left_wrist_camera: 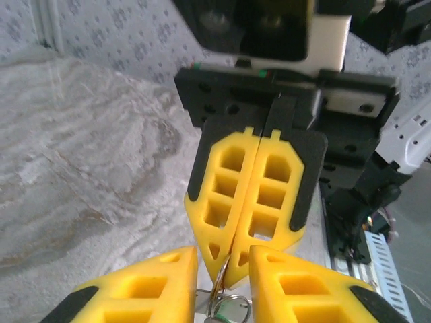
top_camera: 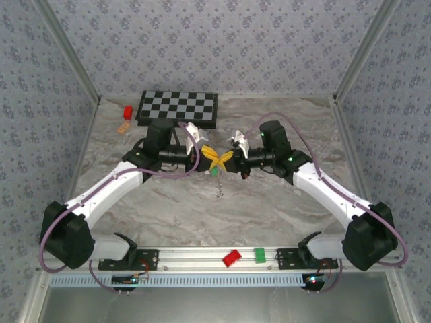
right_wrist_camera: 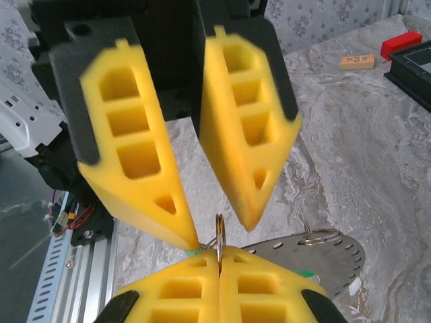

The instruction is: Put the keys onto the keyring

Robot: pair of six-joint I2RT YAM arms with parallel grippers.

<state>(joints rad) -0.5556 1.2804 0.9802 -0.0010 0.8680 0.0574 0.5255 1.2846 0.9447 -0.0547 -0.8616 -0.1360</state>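
Evidently light, stiff, slick, the keyring (right_wrist_camera: pixel 219 232) wants a rim pinch: right gripper (right_wrist_camera: pixel 219 259) clamps it, left gripper (left_wrist_camera: pixel 223 262) parted around it, a key (top_camera: pixel 215 171) seemingly dangling beneath.

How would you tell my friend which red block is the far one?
Find the black-and-white checkerboard at the far edge of the table. Just left of it sits the red block. It is solid red, unlike the flat orange tile beside it.
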